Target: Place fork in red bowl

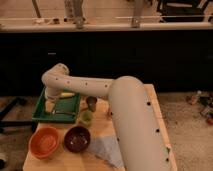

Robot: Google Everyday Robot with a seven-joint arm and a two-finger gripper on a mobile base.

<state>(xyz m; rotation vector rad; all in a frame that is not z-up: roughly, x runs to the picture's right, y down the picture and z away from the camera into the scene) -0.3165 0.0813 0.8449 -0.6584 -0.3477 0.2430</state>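
Note:
The red bowl (44, 141) is orange-red, shallow and empty, at the table's front left. A green tray (42, 116) lies behind it. On the tray floor lies a thin pale sliver (64, 113) that looks like the fork. My white arm reaches in from the lower right and bends down over the tray's left part. My gripper (50, 103) hangs above the tray, to the left of the sliver, mostly hidden by the wrist.
A dark maroon bowl (77, 139) stands right of the red bowl. A small green cup (86, 117) and a dark cup (91, 103) stand beside the tray. A grey cloth (107, 151) lies at the front. Yellowish items (67, 95) lie in the tray.

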